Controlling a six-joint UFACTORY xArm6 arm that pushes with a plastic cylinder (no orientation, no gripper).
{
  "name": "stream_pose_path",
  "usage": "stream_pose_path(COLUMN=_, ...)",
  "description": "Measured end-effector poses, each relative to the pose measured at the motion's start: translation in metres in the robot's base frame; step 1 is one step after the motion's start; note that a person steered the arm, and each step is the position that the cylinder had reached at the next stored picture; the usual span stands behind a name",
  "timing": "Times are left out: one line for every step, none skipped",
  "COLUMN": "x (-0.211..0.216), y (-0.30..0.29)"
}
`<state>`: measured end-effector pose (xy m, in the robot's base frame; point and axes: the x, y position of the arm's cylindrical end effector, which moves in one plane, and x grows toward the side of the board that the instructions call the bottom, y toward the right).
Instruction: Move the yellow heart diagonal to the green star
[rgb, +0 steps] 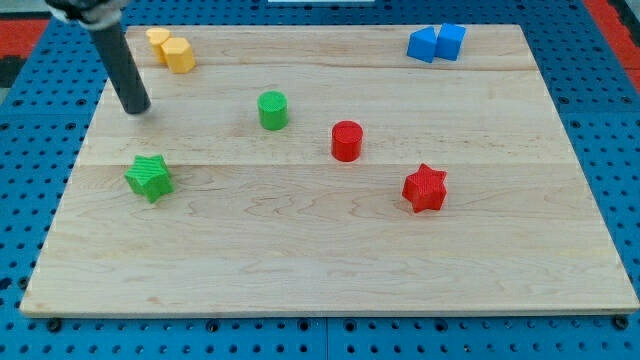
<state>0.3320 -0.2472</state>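
Two yellow blocks sit together at the board's top left. The farther left one (157, 40) looks like the yellow heart, and the other (180, 55) is a chunkier block touching its right side. The green star (149, 177) lies at the view's left, well below them. My tip (138, 109) rests on the board between them, below and slightly left of the yellow blocks and above the green star. It touches neither.
A green cylinder (272, 109) and a red cylinder (347, 140) stand mid-board. A red star (425, 187) lies to the right. Two blue blocks (436, 43) sit together at the top right. The wooden board (330, 270) rests on a blue pegboard surface.
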Motion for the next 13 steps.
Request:
stream_pose_path(x=-0.063, y=-0.03)
stream_pose_path(x=-0.132, y=-0.036)
stream_pose_path(x=-0.132, y=0.002)
stream_pose_path(x=-0.073, y=0.028)
stream_pose_path(x=-0.032, y=0.043)
stream_pose_path(x=0.004, y=0.075)
stream_pose_path(x=0.025, y=0.079)
stream_pose_path(x=0.003, y=0.1)
stream_pose_path(x=0.022, y=0.136)
stream_pose_path(x=0.042, y=0.128)
stream_pose_path(x=0.06, y=0.128)
stream_pose_path(x=0.047, y=0.133)
stream_pose_path(x=0.014, y=0.127)
